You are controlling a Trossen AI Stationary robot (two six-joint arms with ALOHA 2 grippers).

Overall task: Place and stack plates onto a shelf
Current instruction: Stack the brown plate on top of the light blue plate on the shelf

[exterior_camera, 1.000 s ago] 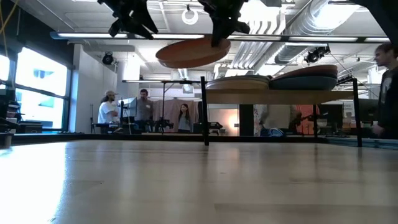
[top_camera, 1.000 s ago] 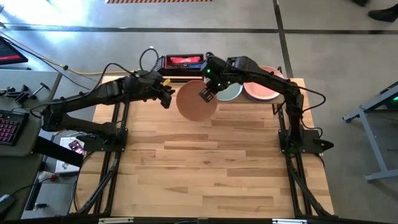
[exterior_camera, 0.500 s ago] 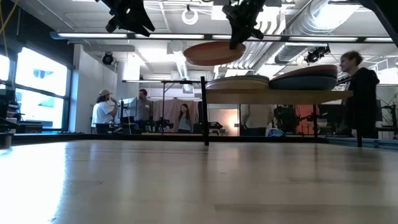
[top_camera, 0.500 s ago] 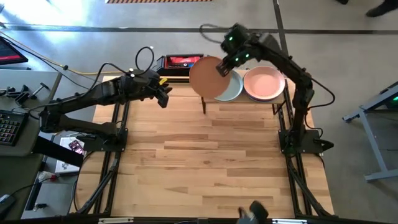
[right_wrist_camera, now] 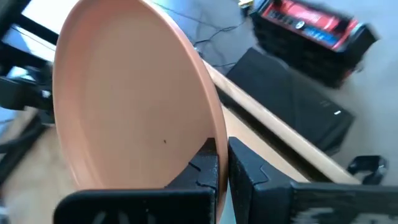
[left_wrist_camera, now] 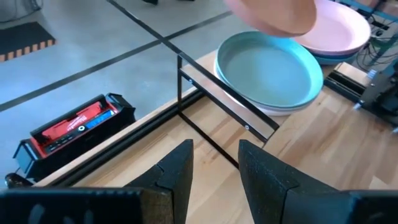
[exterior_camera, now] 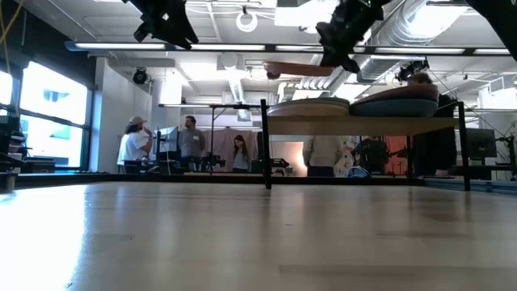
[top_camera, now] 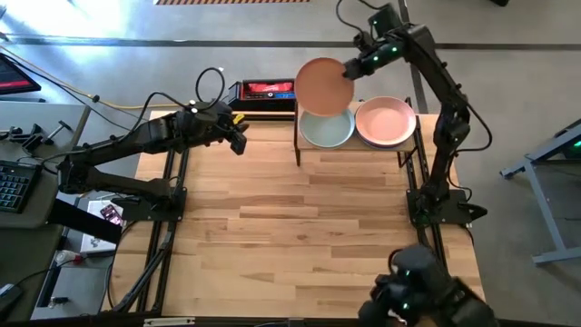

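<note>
**Listener:** Peach, is that the colour of the plate being carried?

**Operator:** Yes. I see a round matte peach plate (top_camera: 324, 85) with a low rim, pinched at its edge between the pressed-together fingers of my right gripper (top_camera: 354, 65). It hangs in the air above the far left part of the shelf (top_camera: 296, 136), a small light-wood board on black metal legs at the far edge of the slatted wooden tabletop (top_camera: 300, 227).

**Listener:** What is on the shelf itself?

**Operator:** Two stacks side by side. On the left, a pale blue-green plate (top_camera: 327, 130) lies on top; the peach plate partly overlaps it from above without touching. On the right, a pink plate (top_camera: 386, 123) tops the other stack. From table height both stacks (exterior_camera: 311, 107) show as low mounds.

**Listener:** And the other arm?

**Operator:** My left gripper (top_camera: 238, 138) hovers near the table's far left edge, well apart from the shelf, fingers (left_wrist_camera: 177, 174) spread and holding nothing. A red and black case (top_camera: 268, 91) sits on the floor beyond the table. People (exterior_camera: 137, 145) stand in the room behind.
</note>
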